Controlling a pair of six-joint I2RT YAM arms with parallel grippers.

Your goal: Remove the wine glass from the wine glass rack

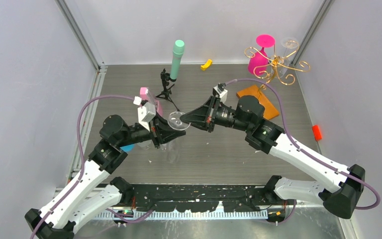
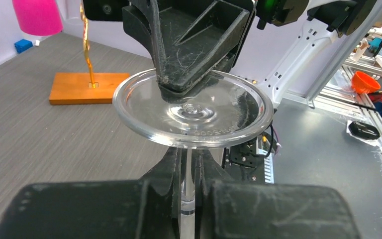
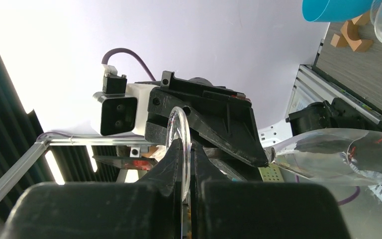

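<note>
Wine glass [image 1: 178, 120] first: it is off the wine glass rack [image 1: 277, 64] and hangs in the air over the middle of the surface [image 1: 238, 154], well apart from the rack at the far right corner. We judge it light, rigid, slick and easily broken. The thin stem is the weak point, and the smooth foot [image 2: 194, 109] could slide out of a pinch.

The stem just under the foot looks to us the best place to hold the wine glass, since the fingers can close round it and the foot stops it slipping through.

Our left gripper [image 2: 189, 167] is closed on exactly that part, with the stem running up between its fingers. Our right gripper [image 3: 186, 157] is also closed, pinching the rim of the foot edge-on. The two grippers nearly meet tip to tip, and the bowl [image 3: 335, 154] lies beyond the left one.

With both clamped on one brittle piece, any pull against each other risks snapping it. A pink glass [image 1: 258, 59] hangs on the rack.
</note>
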